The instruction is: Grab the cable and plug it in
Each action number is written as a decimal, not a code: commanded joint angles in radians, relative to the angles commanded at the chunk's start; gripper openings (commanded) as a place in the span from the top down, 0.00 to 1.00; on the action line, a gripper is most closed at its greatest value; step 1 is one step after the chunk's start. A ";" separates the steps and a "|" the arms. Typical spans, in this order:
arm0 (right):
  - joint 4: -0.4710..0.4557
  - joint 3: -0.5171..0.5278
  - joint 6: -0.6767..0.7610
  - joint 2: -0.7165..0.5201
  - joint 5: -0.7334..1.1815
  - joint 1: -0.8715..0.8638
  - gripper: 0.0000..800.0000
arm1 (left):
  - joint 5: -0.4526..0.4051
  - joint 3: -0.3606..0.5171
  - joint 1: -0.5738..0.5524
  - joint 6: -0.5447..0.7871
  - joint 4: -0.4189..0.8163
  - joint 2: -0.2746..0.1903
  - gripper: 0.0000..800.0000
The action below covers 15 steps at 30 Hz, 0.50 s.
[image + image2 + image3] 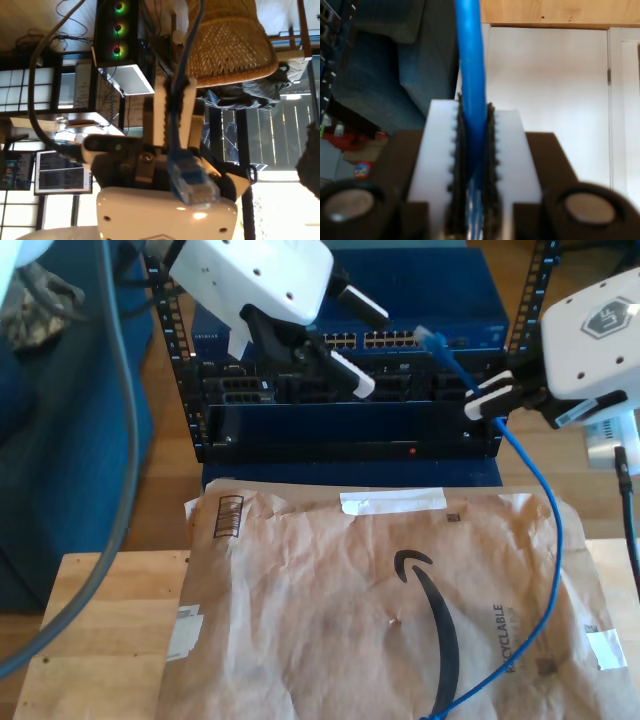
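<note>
On the brown paper (330,610), "RECYCLABLE" reads beside the cable (548,570).

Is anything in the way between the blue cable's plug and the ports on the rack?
Nothing visible. In the exterior view the plug of the cable hangs just off the row of ports, open air between. An arm's gripper hangs before ports farther toward that view's left, not across that gap.
</note>
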 joint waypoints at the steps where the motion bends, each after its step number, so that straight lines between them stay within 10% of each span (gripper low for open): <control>1: 0.000 0.000 0.006 0.003 -0.003 0.006 0.99 | 0.000 0.000 0.000 0.000 0.000 0.000 0.00; 15: -0.052 -0.028 0.054 0.052 -0.068 0.098 0.99 | 0.002 0.005 0.002 0.000 0.000 0.000 0.00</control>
